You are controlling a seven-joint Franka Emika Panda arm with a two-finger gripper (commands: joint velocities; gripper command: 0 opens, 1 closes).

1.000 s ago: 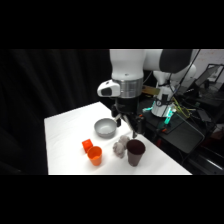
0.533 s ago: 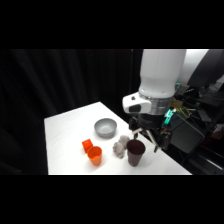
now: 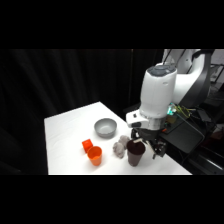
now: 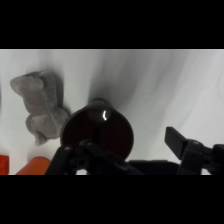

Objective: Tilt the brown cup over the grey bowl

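Observation:
The brown cup [image 3: 135, 154] stands upright near the table's front right edge. My gripper [image 3: 146, 142] has come down at its right side, close to the rim. In the wrist view I look down into the brown cup [image 4: 97, 132], which sits between the two dark fingers, close to the left one. The gripper [image 4: 122, 147] is open and I see no grip on the cup. The grey bowl [image 3: 105, 127] rests on the table behind and to the left of the cup, and the wrist view does not show it.
A lumpy pale grey object [image 3: 120, 148] [image 4: 42, 102] lies just left of the brown cup. An orange cup and a small orange block stand further left. The white table [image 3: 65, 130] ends close to the brown cup's right. Dark equipment [image 3: 187, 132] sits beyond that edge.
The arm has swung from beside the bowl to the right and down. The gripper now sits around the brown cup's rim. Nothing on the table has moved.

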